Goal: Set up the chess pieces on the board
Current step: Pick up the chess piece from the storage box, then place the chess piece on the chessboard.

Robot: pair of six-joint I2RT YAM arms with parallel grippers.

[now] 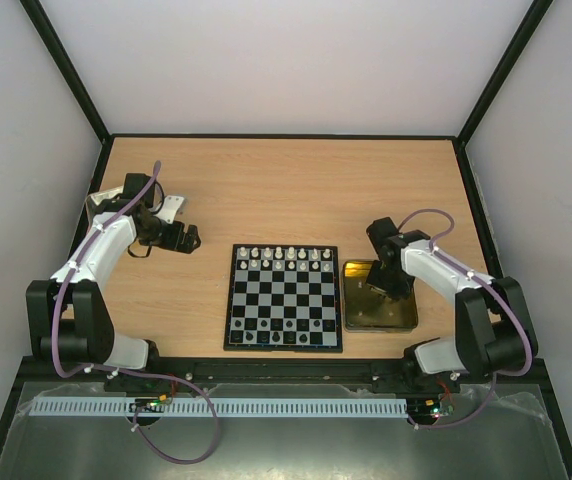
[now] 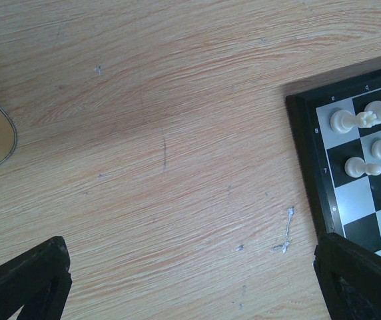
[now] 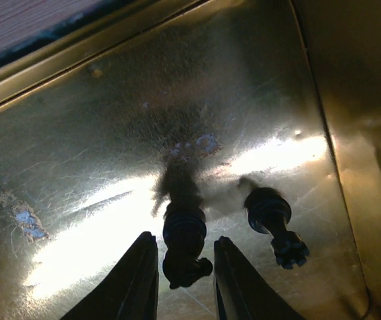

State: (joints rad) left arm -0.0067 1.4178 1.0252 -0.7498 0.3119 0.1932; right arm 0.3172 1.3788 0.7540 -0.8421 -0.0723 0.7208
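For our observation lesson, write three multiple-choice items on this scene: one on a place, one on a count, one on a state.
1. Relative to the board, the gold tin sits: A) on its left B) on its right C) on top
2. Black pieces lying in the tin: A) two B) five C) none
3. The left gripper is: A) holding a white piece B) open, empty, over the wooden table C) inside the tin

Answers: 1 B, the top view shows it beside the board's right edge. 2 A, the right wrist view shows two. 3 B, its fingers stand wide apart over wood.
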